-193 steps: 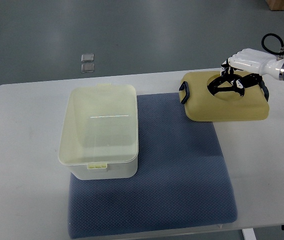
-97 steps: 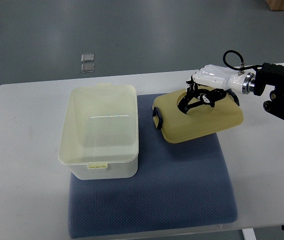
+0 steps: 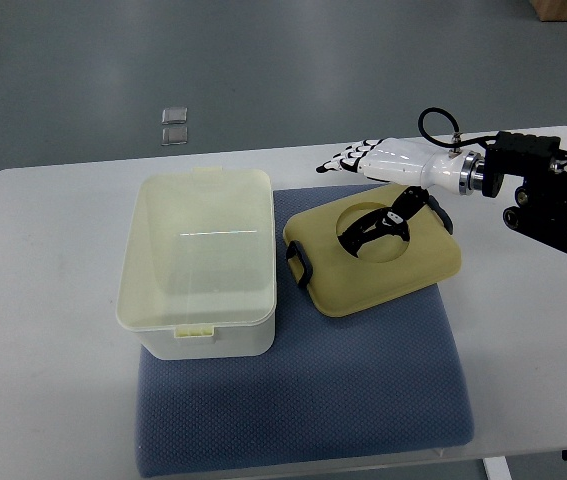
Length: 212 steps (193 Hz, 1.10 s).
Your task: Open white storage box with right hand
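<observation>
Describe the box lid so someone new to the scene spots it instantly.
On the white table lies a dark blue textured mat; an open white plastic storage box stands on its left part. Right of the box, under the right hand, lies the lid: the only flat tan panel, with a round recess and black latches.

A translucent, glossy plastic box [image 3: 200,262] sits on a coarse-weave blue cloth mat [image 3: 308,385]; the lid [image 3: 375,257] is matt yellowish plastic, the right hand [image 3: 388,180] glossy white shell, the table [image 3: 43,330] smooth white.
</observation>
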{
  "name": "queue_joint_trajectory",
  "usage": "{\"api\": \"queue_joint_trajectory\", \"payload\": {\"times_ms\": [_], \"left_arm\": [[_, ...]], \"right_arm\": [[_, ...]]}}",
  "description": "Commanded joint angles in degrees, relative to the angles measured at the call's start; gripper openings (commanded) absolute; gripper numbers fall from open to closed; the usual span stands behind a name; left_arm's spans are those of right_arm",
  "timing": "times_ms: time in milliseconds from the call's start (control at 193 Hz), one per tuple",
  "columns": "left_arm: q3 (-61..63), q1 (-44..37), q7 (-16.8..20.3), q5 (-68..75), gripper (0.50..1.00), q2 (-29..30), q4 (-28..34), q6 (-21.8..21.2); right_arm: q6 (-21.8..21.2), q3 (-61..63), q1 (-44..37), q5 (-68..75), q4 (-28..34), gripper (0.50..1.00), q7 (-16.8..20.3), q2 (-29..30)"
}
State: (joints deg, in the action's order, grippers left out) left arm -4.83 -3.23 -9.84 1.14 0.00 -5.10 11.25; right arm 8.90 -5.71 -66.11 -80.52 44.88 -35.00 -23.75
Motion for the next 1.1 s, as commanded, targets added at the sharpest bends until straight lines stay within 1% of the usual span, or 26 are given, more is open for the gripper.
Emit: {"api": "queue_joint_trajectory", "payload": {"times_ms": [0,36,47,176,228,233,238,243,259,264,269,274,280,285,290,347,357,414,497,575,699,751,772,901,974,1093], "left_arm": [[0.0,0.0,0.0,0.0,1.000,0.0,0.0,0.0],[0.0,0.0,0.0,0.0,1.000,0.0,0.0,0.0],[0.0,0.0,0.0,0.0,1.000,0.0,0.0,0.0],[0.0,0.0,0.0,0.0,1.000,0.0,0.0,0.0],[0.0,0.0,0.0,0.0,1.000,0.0,0.0,0.0],[0.0,0.1,0.0,0.0,1.000,0.0,0.0,0.0],[0.0,0.1,0.0,0.0,1.000,0.0,0.0,0.0],[0.0,0.0,0.0,0.0,1.000,0.0,0.0,0.0],[0.0,0.1,0.0,0.0,1.000,0.0,0.0,0.0],[0.0,0.0,0.0,0.0,1.000,0.0,0.0,0.0],[0.0,0.0,0.0,0.0,1.000,0.0,0.0,0.0],[0.0,0.0,0.0,0.0,1.000,0.0,0.0,0.0],[0.0,0.0,0.0,0.0,1.000,0.0,0.0,0.0],[0.0,0.0,0.0,0.0,1.000,0.0,0.0,0.0],[0.0,0.0,0.0,0.0,1.000,0.0,0.0,0.0],[0.0,0.0,0.0,0.0,1.000,0.0,0.0,0.0],[0.0,0.0,0.0,0.0,1.000,0.0,0.0,0.0],[0.0,0.0,0.0,0.0,1.000,0.0,0.0,0.0],[0.0,0.0,0.0,0.0,1.000,0.0,0.0,0.0],[0.0,0.0,0.0,0.0,1.000,0.0,0.0,0.0],[0.0,0.0,0.0,0.0,1.000,0.0,0.0,0.0],[0.0,0.0,0.0,0.0,1.000,0.0,0.0,0.0],[0.0,0.1,0.0,0.0,1.000,0.0,0.1,0.0],[0.0,0.0,0.0,0.0,1.000,0.0,0.0,0.0],[0.0,0.0,0.0,0.0,1.000,0.0,0.0,0.0],[0.0,0.0,0.0,0.0,1.000,0.0,0.0,0.0]], "right_arm": [[-5.0,0.0,-2.5,0.0,0.7,0.930,0.0,-0.1],[-8.7,0.0,-4.1,0.2,1.1,0.928,0.0,-0.4],[-8.7,0.0,-4.1,0.2,1.1,0.928,0.0,-0.4],[-20.1,1.2,-7.8,1.4,2.0,0.930,0.0,-1.2],[-25.7,3.2,-8.2,3.7,2.1,0.930,0.0,-1.3],[-26.9,3.7,-8.3,4.2,2.1,0.930,0.0,-1.3],[-26.9,3.7,-8.3,4.2,2.1,0.930,0.0,-1.3],[-28.2,4.2,-8.3,4.8,2.1,0.930,0.0,-1.4],[-29.4,4.7,-8.3,5.6,2.1,0.930,0.0,-1.5],[-30.6,5.4,-8.3,6.2,2.1,0.930,0.0,-1.7],[-30.6,5.4,-8.3,6.2,2.1,0.930,0.0,-1.7],[-31.8,6.1,-8.3,6.9,2.1,0.930,0.0,-1.7],[-31.8,6.1,-8.3,6.9,2.1,0.930,0.0,-1.7],[-33.1,6.8,-8.3,7.6,2.1,0.930,0.1,-1.9],[-33.2,6.9,-8.3,7.6,2.1,0.930,0.1,-1.9],[-39.7,11.2,-8.2,12.1,2.1,0.930,4.6,-3.1],[-39.7,11.2,-8.2,12.1,2.1,0.930,4.6,-3.1],[-43.9,15.0,-8.1,16.2,1.9,0.932,9.0,-3.9],[-43.9,18.9,-7.7,21.4,1.3,0.932,12.2,-4.3],[-43.9,20.6,-6.7,27.4,0.6,0.932,12.8,-4.6],[-43.9,21.3,-5.3,42.6,-1.1,0.930,14.0,-5.6],[-43.9,21.2,-5.3,49.0,-1.7,0.930,15.8,-6.8],[-43.9,21.2,-5.3,52.6,-2.2,0.932,17.3,-7.5],[-43.9,21.2,-2.8,67.8,-3.0,0.930,23.6,-7.7],[-43.9,21.2,-0.4,75.6,-3.1,0.930,25.3,-7.7],[-39.2,21.3,2.6,88.7,-6.6,0.930,28.7,-6.8]]}}
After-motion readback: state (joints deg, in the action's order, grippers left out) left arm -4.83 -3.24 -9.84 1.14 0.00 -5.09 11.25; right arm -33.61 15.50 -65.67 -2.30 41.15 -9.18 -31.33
